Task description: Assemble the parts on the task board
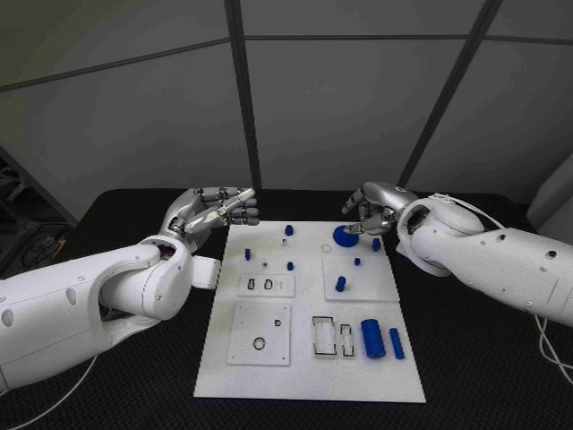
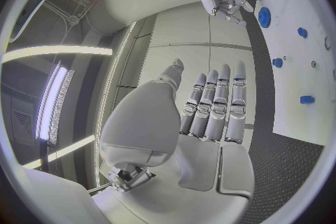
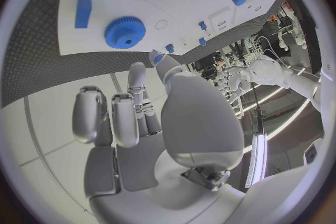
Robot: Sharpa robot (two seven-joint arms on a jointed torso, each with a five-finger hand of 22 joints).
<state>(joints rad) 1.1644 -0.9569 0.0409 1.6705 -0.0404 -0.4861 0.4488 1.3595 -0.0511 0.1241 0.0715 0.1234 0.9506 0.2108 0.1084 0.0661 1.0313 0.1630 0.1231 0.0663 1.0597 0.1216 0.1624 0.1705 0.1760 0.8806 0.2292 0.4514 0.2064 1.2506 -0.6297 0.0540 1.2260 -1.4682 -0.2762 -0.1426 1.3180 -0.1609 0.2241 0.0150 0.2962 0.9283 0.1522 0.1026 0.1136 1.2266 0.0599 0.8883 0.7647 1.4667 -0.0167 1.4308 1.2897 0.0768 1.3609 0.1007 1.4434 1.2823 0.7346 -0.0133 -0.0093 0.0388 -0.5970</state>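
Nearest us on the flat white task board lie two loose blue plastic cylinders, beside rectangular slots they probably belong in. Farther up stand small blue pegs, already upright. At the far edge our right robot hand hovers, fingers apart and holding nothing, over the blue toothed gear, likely to grasp it, while our left robot hand waits, fingers extended and empty, above the black counter.

probably a robotics lab: grey panelled walls, black table, cluttered equipment rack
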